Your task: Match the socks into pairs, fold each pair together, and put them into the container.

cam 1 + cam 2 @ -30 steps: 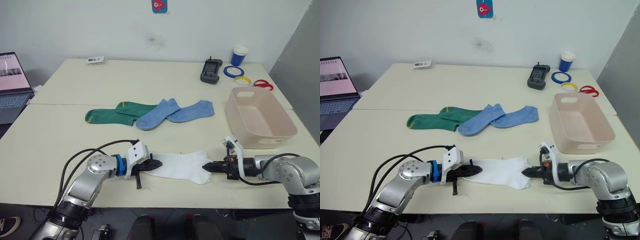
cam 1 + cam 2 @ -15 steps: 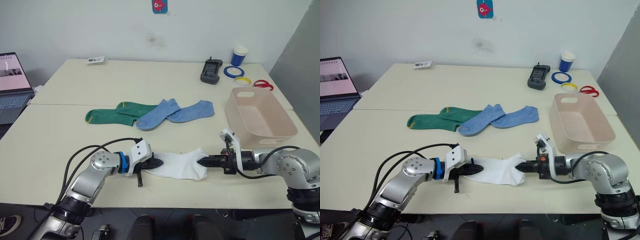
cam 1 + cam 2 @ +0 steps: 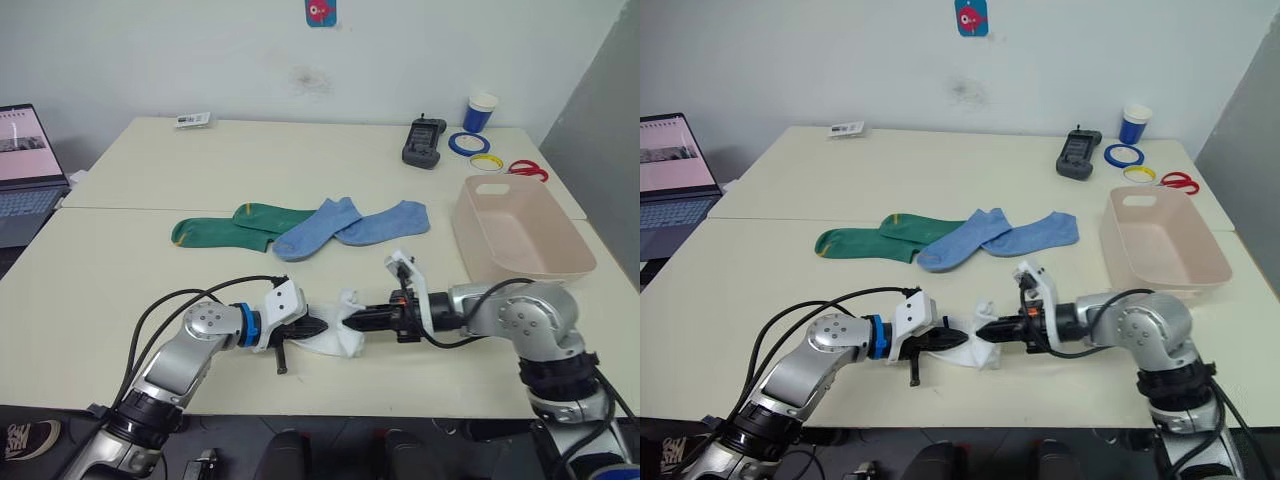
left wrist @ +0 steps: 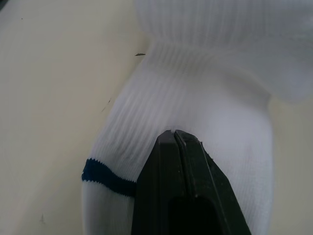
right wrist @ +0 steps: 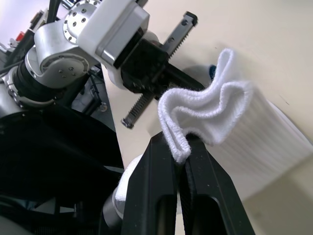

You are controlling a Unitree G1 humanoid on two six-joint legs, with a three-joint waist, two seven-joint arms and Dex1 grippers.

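The white socks (image 3: 340,338) lie bunched and folded over near the table's front edge. My left gripper (image 3: 318,327) is shut and empty, pressing down on top of their left part, close to a dark blue band (image 4: 105,176). My right gripper (image 3: 350,320) is shut on the other end (image 5: 210,107), held raised right next to the left gripper's fingers (image 5: 166,73). The two green socks (image 3: 225,230) and the two light blue socks (image 3: 350,225) lie overlapping at mid-table. To the right of them stands the pale pink container (image 3: 520,235).
A laptop (image 3: 25,170) sits at the far left. At the back right are a black device (image 3: 422,142), a blue cup (image 3: 479,110), tape rolls (image 3: 467,142) and red scissors (image 3: 527,167). A small packet (image 3: 190,120) lies at the back left.
My right gripper has carried its end of the white socks leftward, up to the left gripper, folding them over. The left gripper has stayed in place.
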